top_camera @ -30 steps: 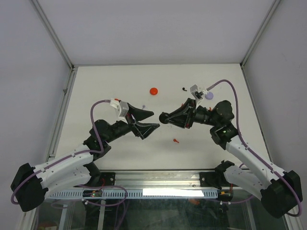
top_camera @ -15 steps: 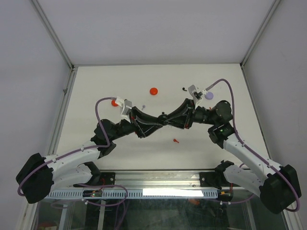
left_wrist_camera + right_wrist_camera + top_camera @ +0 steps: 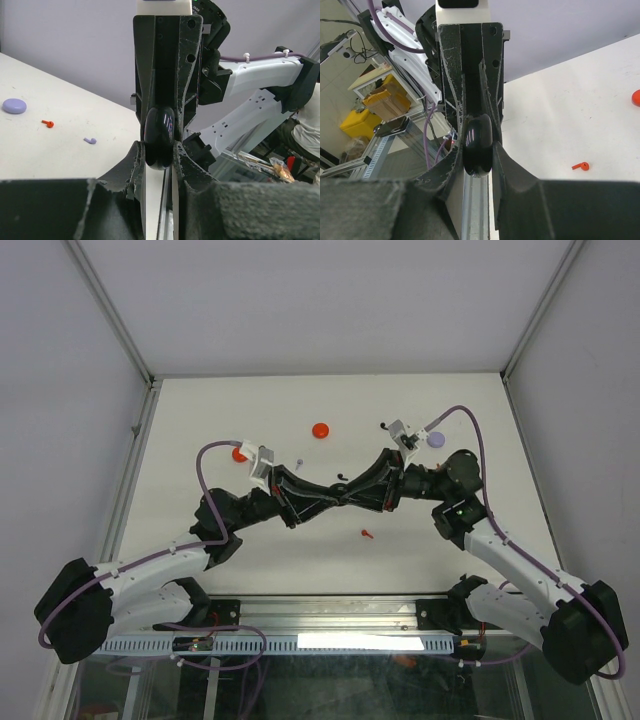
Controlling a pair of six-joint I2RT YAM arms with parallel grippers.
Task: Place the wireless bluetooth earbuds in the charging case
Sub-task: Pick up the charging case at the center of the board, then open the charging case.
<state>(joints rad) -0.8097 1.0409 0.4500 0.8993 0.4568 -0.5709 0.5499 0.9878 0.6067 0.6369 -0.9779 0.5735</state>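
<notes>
A glossy black charging case (image 3: 343, 490) hangs above the middle of the table, pinched from both sides. My left gripper (image 3: 335, 493) is shut on it from the left and my right gripper (image 3: 351, 487) from the right, tips nearly meeting. The left wrist view shows the case (image 3: 159, 135) between my left gripper (image 3: 159, 150) below and the other fingers above. In the right wrist view the case (image 3: 477, 142) sits in my right gripper (image 3: 478, 161). A red earbud (image 3: 368, 534) (image 3: 48, 123) (image 3: 580, 166), a lavender earbud (image 3: 299, 461) (image 3: 90, 141) and a black earbud (image 3: 384, 425) lie loose on the table.
Two red round discs (image 3: 320, 430) (image 3: 240, 453) and a lavender disc (image 3: 435, 439) (image 3: 14, 105) lie toward the back of the white table (image 3: 200, 410). The metal rail (image 3: 330, 615) runs along the near edge.
My left gripper swung right to the case held by the right gripper and closed on it. The right gripper shifted slightly left, still shut on the case.
</notes>
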